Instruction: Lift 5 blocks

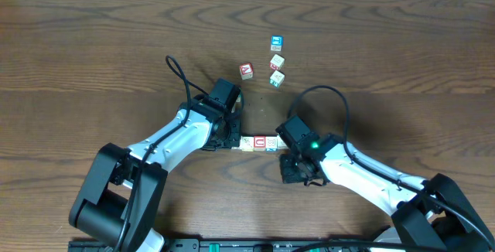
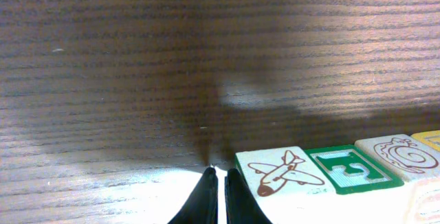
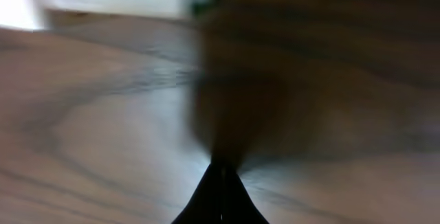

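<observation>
- One bench [image 1: 93, 43] of dark wood grain carries everything.
- Two arms reach in toward the row of blocks [image 1: 259, 142]. The left arm [image 1: 174, 132] comes to the row's left end and the right arm [image 1: 363, 176] to its right end. Each trails one black cable loop.
- Left jaws: clenched with only a sliver between the tips, grasping nothing. They sit just beside the row's left end block; whether they touch it I cannot tell.
- Right jaws: pressed fully together, empty, at the row's right end. The right wrist view is blurred but shows blocks at its top left.
- The row is the task's thing, one straight line packed face to face between the two arms.
  - From overhead three tops show, the middle one with a red outline, and the ends are hidden under the arms.
  - The left wrist view shows four tops: an airplane block [image 2: 278, 172], a green-framed letter block [image 2: 354, 169], a spiral block [image 2: 399, 154] and a yellow-edged block [image 2: 430, 139] cut by the frame.
  - The row rests on the bench.
- Four loose cubes lie well beyond the row, toward the bench's far edge.
  - One red-letter cube [image 1: 246, 70] stands alone.
  - To its right is a short line of three: a green-edged cube [image 1: 276, 78] nearest the row, a pale cube [image 1: 277, 61], then a blue cube [image 1: 275, 43] farthest.
</observation>
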Controlling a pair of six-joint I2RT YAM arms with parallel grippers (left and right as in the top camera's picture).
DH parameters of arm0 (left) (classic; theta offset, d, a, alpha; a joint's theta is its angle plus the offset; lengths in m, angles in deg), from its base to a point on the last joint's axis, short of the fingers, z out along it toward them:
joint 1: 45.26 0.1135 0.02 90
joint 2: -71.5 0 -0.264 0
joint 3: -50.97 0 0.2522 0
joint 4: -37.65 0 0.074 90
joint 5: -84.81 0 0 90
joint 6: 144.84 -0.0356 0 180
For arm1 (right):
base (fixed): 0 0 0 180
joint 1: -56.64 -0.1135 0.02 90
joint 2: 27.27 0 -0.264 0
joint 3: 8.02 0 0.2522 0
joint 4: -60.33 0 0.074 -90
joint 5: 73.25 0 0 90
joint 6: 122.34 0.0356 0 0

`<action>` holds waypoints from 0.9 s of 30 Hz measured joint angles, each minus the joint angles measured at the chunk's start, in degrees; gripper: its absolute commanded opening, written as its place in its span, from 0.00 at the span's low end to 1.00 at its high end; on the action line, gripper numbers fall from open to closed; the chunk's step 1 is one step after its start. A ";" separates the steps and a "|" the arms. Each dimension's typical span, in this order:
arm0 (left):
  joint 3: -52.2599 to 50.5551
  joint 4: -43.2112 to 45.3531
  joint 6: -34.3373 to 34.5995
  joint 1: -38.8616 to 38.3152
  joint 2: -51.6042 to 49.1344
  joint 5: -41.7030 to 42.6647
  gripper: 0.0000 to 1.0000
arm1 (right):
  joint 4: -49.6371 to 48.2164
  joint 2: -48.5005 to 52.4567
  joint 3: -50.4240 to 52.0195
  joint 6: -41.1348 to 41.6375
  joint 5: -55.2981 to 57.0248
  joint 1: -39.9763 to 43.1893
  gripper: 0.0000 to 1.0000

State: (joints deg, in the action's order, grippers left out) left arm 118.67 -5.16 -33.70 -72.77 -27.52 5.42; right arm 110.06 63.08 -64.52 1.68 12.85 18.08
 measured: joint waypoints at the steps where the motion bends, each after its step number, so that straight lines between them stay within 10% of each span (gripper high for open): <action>1: 0.00 0.00 0.04 0.00 0.00 -0.02 0.08 | -0.02 0.00 0.00 0.61 0.33 0.22 0.01; 27: 0.00 -0.04 0.07 0.02 0.00 -0.22 0.07 | -19.52 1.20 1.29 -15.82 2.38 5.18 0.01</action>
State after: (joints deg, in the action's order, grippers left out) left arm 118.67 -5.21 -33.63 -72.74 -27.52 5.20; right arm 90.54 64.28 -63.23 -14.14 15.24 23.26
